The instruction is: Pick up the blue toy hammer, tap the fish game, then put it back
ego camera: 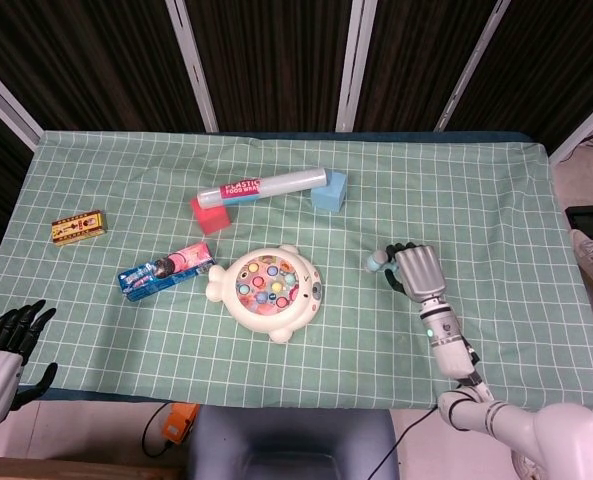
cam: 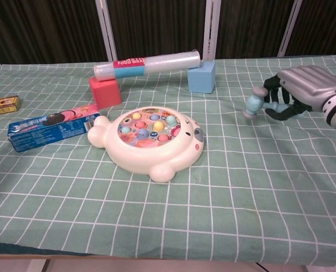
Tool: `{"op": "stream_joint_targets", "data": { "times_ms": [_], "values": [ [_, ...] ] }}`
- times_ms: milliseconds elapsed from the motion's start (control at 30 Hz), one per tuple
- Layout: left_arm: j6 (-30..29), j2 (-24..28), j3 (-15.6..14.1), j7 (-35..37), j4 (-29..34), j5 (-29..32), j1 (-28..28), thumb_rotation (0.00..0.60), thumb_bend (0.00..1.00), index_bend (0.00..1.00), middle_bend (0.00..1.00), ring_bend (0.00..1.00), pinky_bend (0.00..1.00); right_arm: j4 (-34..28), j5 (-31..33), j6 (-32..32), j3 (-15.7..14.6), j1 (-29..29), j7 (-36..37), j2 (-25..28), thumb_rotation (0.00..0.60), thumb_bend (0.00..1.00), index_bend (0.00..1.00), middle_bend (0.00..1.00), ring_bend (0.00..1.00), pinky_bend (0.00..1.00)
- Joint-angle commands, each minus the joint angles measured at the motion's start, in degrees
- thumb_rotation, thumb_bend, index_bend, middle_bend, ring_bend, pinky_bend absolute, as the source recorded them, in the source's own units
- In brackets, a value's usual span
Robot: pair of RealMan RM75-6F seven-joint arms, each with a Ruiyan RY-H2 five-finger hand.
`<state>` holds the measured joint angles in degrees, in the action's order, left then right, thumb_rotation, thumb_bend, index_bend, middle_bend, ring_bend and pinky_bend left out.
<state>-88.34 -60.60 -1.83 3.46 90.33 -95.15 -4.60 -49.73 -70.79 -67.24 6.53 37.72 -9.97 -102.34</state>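
One right hand [cam: 309, 90] has its fingers gripping the blue toy hammer [cam: 257, 105]; left hand [ego camera: 6, 345] fingers spread, holding nothing.

Green checked cloth [ego camera: 496, 190], blue hammer [cam: 258, 103], cream fish game [cam: 148, 141].
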Motion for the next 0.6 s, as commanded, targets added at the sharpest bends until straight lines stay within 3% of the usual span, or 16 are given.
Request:
{"op": "stream_joint_targets", "data": {
  "times_ms": [33,300,600],
  "values": [
    [-0.1,0.1,0.0,0.1,0.0,0.1,0.0,0.600,0.40,0.00,0.00,0.00,0.09,6.7,-3.1,1.5,-1.3,-1.2,4.6,-3.7,0.600,0.53,0.97,0.75,0.77,0.80],
    [-0.1,0.0,-0.1,0.0,0.0,-0.1,0.1,0.600,0.40,0.00,0.00,0.00,0.09,11.2,-5.1,2.9,-1.1,-1.6,7.5,-5.6,0.600,0.50,0.97,0.75,0.77,0.80],
    [0.0,0.0,-0.1,-0.1,0.1,0.0,0.0,0.600,0.40,0.00,0.00,0.00,0.09,12.0,-6.0,3.1,0.1,-1.7,7.5,-6.0,0.600,0.46,0.96,0.75,0.76,0.79]
  ]
}}
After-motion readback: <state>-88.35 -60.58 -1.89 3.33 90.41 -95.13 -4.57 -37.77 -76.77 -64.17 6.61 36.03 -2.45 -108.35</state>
